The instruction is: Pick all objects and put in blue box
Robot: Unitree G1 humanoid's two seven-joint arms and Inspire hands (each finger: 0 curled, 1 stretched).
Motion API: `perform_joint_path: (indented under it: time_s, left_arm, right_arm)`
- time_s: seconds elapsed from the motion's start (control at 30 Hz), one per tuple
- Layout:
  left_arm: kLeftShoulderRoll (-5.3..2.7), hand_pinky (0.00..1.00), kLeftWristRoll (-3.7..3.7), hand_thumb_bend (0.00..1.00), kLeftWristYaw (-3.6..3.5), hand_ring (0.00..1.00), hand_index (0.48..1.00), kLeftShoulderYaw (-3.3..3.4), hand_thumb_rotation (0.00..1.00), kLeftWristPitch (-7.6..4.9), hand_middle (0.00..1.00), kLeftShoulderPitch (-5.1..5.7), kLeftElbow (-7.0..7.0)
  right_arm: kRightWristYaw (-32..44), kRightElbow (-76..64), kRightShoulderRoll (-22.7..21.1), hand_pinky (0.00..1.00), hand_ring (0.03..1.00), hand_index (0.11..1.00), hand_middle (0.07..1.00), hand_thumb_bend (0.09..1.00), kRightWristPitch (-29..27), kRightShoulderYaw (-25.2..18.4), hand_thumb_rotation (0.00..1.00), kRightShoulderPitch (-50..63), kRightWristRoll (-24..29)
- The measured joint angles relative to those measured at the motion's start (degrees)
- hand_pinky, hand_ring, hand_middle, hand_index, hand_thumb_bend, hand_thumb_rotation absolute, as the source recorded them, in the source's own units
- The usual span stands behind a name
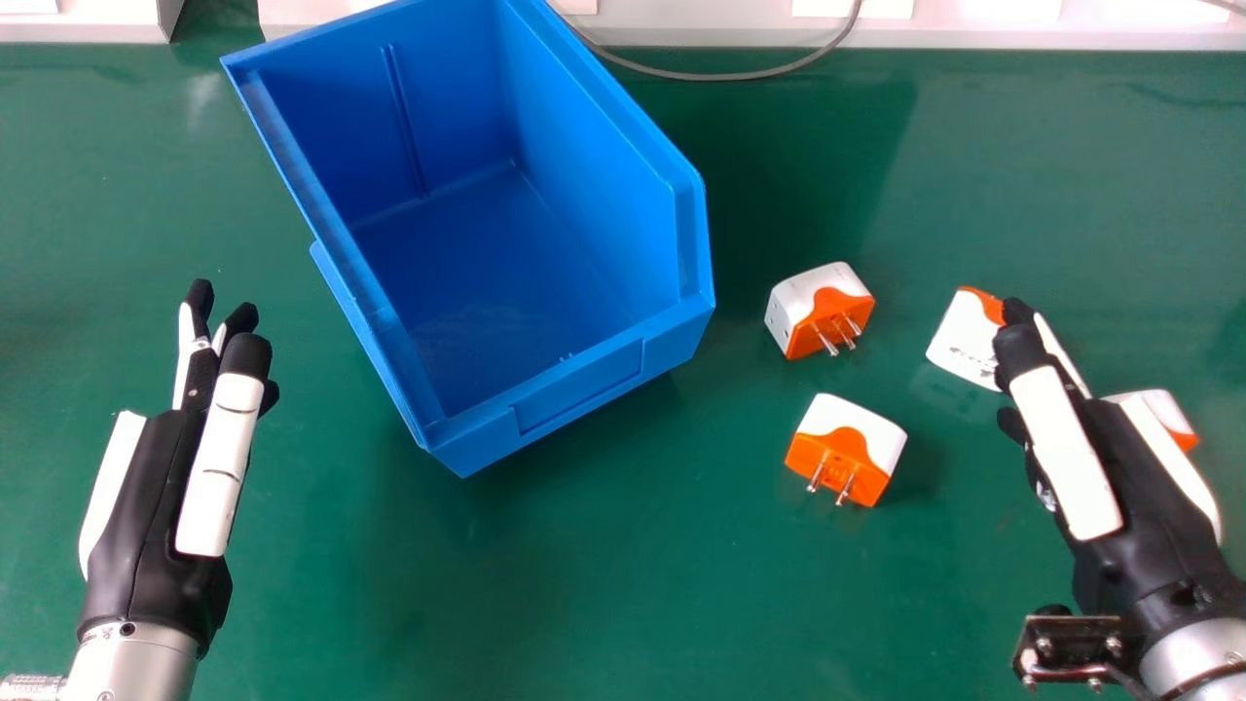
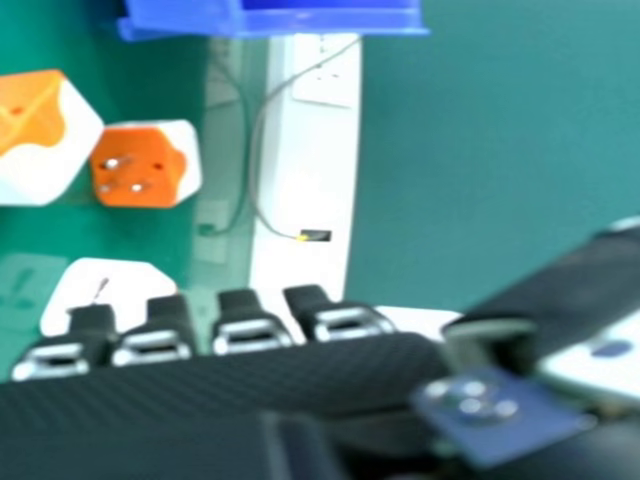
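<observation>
Over the worktop [image 1: 584, 594]'s right side, right robot hand [image 1: 1158, 526] angled forward, fingers straight, thumb apart from them. Left robot hand [image 1: 146, 497] out front at left, fingers extended. Blue box [image 1: 604, 380] between them, farther back, open top, bare inside. Two plug adapters [image 1: 845, 443] between box and right hand, pins showing; white-orange adapter [image 1: 959, 341] by its fingertips, another adapter [image 1: 1158, 404] on its outer side, both partly hidden. Grey cable [image 1: 720, 77] by white socket strip [image 2: 305, 180] behind.

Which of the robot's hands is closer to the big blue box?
Its left. The left hand is just left of the blue box, not touching it; the right hand is well to the box's right, beyond two plug adapters.
</observation>
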Motion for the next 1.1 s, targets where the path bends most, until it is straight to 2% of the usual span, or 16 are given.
perform_joint_path:
  time_s: [0.03,0.1,0.2,0.27,0.4,0.57,0.77,1.1]
  left_arm:
    - [0.01,0.95,0.0,0.67,0.0,0.97,1.0,0.0,1.0,0.09,1.0,0.0,0.0]
    - [0.02,0.95,0.01,0.68,0.04,0.97,1.0,-0.01,1.0,0.49,1.0,-0.04,0.0]
    - [0.04,0.95,0.02,0.69,0.13,0.97,1.0,-0.01,1.0,0.82,1.0,-0.12,0.0]
    - [0.04,0.95,0.03,0.71,0.14,0.97,1.0,-0.02,1.0,0.84,0.99,-0.31,0.04]
    - [0.04,0.95,0.05,0.72,0.18,0.97,1.0,-0.02,1.0,0.83,0.99,-0.89,0.51]
    - [0.04,0.94,0.09,0.74,0.19,0.97,1.0,-0.12,1.0,0.86,0.99,-1.0,0.63]
    - [0.03,0.95,0.08,0.74,0.21,0.97,1.0,-0.17,1.0,1.18,0.99,-1.0,0.46]
    - [0.01,0.95,0.1,0.72,0.43,0.97,1.0,-0.91,1.0,2.12,0.99,-0.96,-0.73]
  right_arm:
    - [0.0,0.0,-0.1,0.99,1.0,0.984,1.0,0.673,0.0,0.1,1.0,0.0,-0.4]
    - [-1.2,0.1,-0.7,0.97,0.999,0.981,0.991,0.699,-2.0,1.7,1.0,0.4,-4.9]
    - [-4.7,1.7,-3.0,0.97,0.999,0.983,0.991,0.728,-9.3,4.0,1.0,0.7,-13.3]
    - [-6.3,4.2,-4.1,0.95,0.999,0.99,0.993,0.759,-13.9,4.7,1.0,0.6,-17.0]
    - [-6.0,6.2,-4.4,0.94,0.999,0.994,0.995,0.764,-15.7,4.8,1.0,0.5,-17.2]
    - [-4.7,6.2,-4.5,0.92,0.99,0.99,0.992,0.665,-16.0,4.7,1.0,0.5,-17.2]
    - [-4.0,6.4,-5.4,0.91,0.988,0.988,0.991,0.638,-16.1,4.8,1.0,0.3,-19.4]
    - [-3.3,7.0,-7.2,0.89,0.983,0.98,0.988,0.687,-16.1,5.7,1.0,0.1,-24.0]
